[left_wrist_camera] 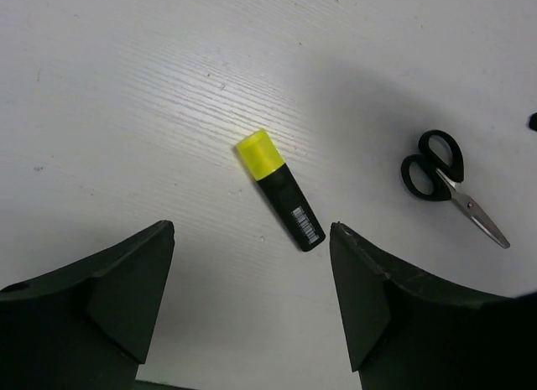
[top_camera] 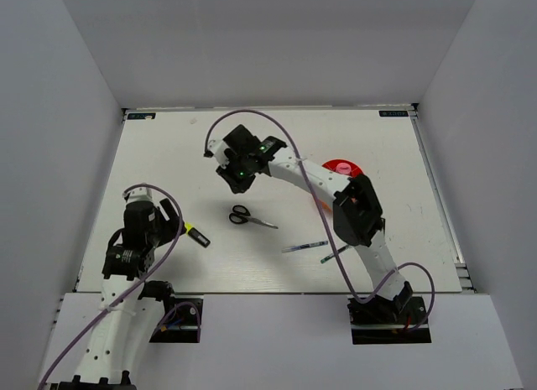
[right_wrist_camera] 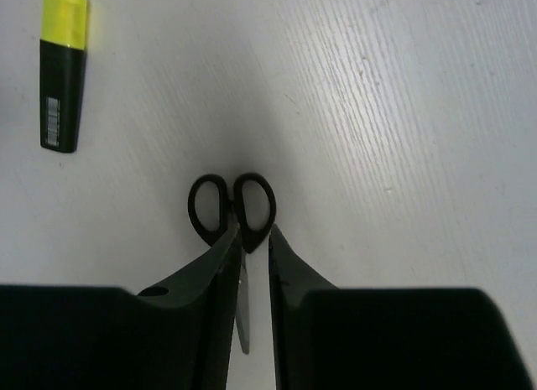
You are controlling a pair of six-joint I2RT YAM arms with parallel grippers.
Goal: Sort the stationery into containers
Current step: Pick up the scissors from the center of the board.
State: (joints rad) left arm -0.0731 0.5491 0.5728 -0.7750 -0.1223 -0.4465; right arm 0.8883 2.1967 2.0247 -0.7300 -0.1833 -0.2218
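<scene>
A yellow-capped black highlighter lies on the white table just ahead of my left gripper, which stands wide open with nothing in it. Black-handled scissors lie flat mid-table, closed. My right gripper hovers over them, its fingers only a narrow gap apart and the blade showing through that gap; in the top view the scissors lie apart from it. The orange-red cup stands at the right, partly hidden behind the right arm.
A thin blue-white pen and a green pen lie near the front edge, beside the right arm's elbow. White walls close in the table on three sides.
</scene>
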